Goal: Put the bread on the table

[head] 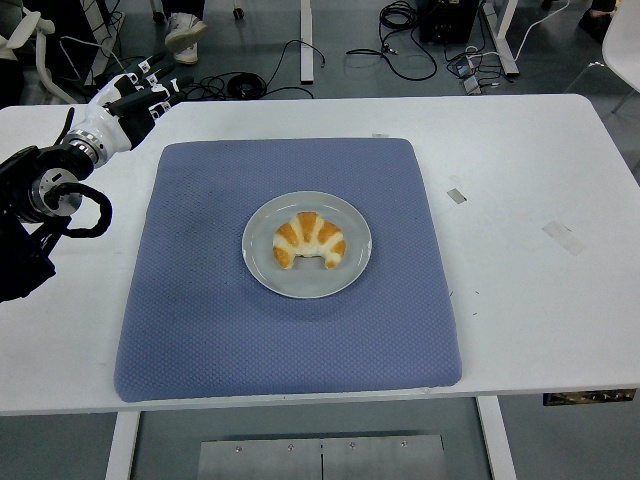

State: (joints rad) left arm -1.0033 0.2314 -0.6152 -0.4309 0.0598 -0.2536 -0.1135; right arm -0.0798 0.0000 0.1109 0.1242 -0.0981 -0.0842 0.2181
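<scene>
Head view, the only one on offer: the bread (309, 239), a croissant with pale stripes across a golden crust, lies curled on the grey plate (262, 265), ends pointing toward the near edge. The plate sits in the middle of the blue mat (200, 300), and the mat covers less than half of the white bench (540, 300). Nothing touches the bread yet.

Over at the far left corner, the left hand (128, 100) hovers above the bench edge, well apart from the plate, fingers (160, 84) stretched out fairly straight and holding nothing (at this range I can't say exactly how wide they are spread, but released is my reading). The right arm isn't in the picture at all.

So the step in hand looks like the reach, and here's how I'd want it played: bring the hand in high over the mat, then come down on the croissant's thick middle back, thumb on one flank and fingers on the other. Close gently, because that crust will likely flake and crush. Lift straight up so the light plate doesn't drag along. Bare bench lies to the right of the mat, with scraps of tape (456, 195) to steer clear of.
</scene>
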